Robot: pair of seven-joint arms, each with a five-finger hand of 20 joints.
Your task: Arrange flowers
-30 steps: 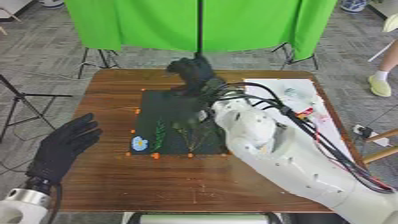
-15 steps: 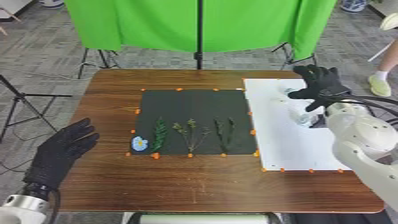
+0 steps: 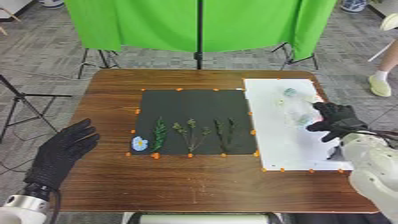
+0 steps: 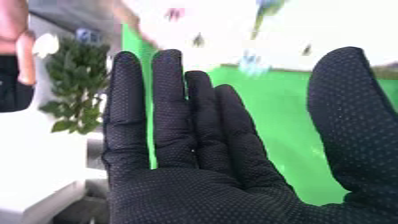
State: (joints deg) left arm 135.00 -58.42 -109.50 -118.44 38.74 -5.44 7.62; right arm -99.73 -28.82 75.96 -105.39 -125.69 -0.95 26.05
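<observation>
Nearer the front edge of the counter than in the last frame, the right hand has moved along the right edge of the white sheet, away from its far end. Its fingers are straight and lie loosely together, the thumb well apart, pinching nothing. The next job is probably picking up another flower. To do it well, come down beside the near bluish piece, slide thumb and fingertips in low from both sides, and close lightly; pressing from above could crush petals or shift the piece. Lift clear before crossing to the black sheet.

On that sheet, the light-blue flower lies flat by the near left corner. Beside it, running away from the counter's front edge, are a dark feathery frond, a branching sprig and slim stems. Farther off, near the white sheet's far edge, sits a small pale green-blue piece, which looks light and delicate.
</observation>
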